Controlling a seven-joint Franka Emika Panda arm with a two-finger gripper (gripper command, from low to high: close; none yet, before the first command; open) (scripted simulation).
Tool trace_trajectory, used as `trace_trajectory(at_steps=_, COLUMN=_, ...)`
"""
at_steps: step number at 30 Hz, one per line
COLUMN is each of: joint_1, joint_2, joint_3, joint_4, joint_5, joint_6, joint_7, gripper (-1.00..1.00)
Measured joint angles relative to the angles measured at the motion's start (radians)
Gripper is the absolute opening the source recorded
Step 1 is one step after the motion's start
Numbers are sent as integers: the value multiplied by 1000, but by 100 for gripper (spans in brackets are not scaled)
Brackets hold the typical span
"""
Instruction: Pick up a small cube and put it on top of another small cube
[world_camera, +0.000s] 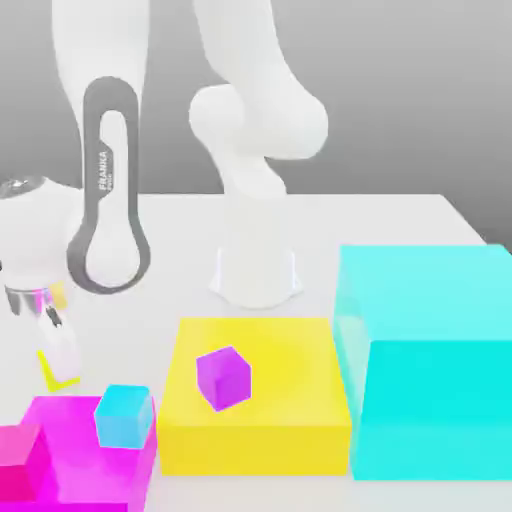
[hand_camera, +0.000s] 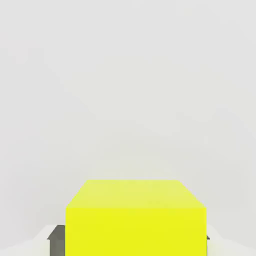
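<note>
The surface (world_camera: 320, 225) is pale and smooth, its straight far edge meeting a plain backdrop (world_camera: 400, 110) shaded in greys. The white arm (world_camera: 255, 120) stands on it behind 3 large blocks: a cyan block (world_camera: 430, 390) at the exterior view's right, a yellow block (world_camera: 290, 390) in the middle and a magenta block (world_camera: 85, 465) at the exterior view's left. A purple cube (world_camera: 224, 379) sits turned on the yellow block; a blue cube (world_camera: 124, 417) and a deep pink cube (world_camera: 20, 462) are at the magenta block.

The exterior view gives this layout, with the claw (world_camera: 60, 350) behind the magenta block and mere slivers of a small yellow cube (world_camera: 62, 384) around it. The hand view gives 2 broad faces of that cube, gripped between the 2 fingers, with pale surface beyond.
</note>
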Motion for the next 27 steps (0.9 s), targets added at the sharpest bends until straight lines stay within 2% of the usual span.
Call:
trace_trajectory(at_steps=2, joint_1=49, joint_2=-54, joint_3=-62, joint_4=-14, joint_5=-56, joint_6=-41, joint_7=43, gripper=-100)
trace_trajectory(at_steps=5, joint_1=104, joint_2=-160, joint_3=-147, joint_4=-40, joint_5=-189, joint_6=-116, joint_7=143, gripper=-100)
trace_trajectory(at_steps=9, joint_1=157, joint_2=-257, joint_3=-126, joint_4=-11, joint_5=-303, joint_6=-235, joint_7=123, gripper=-100)
trace_trajectory(at_steps=19, joint_1=423, joint_2=-394, joint_3=-4, joint_4=183, joint_5=-401, joint_6=-559, joint_7=-254, gripper=-100)
trace_trajectory(at_steps=23, joint_1=454, joint_2=-310, joint_3=-6, joint_4=181, joint_5=-380, joint_6=-475, joint_7=-321, gripper=-100)
trace_trajectory(at_steps=24, joint_1=453, joint_2=-282, joint_3=-7, joint_4=175, joint_5=-371, joint_6=-442, joint_7=-329, gripper=100)
trace_trajectory(at_steps=27, joint_1=453, joint_2=-282, joint_3=-7, joint_4=175, joint_5=-371, joint_6=-442, joint_7=-329, gripper=100)
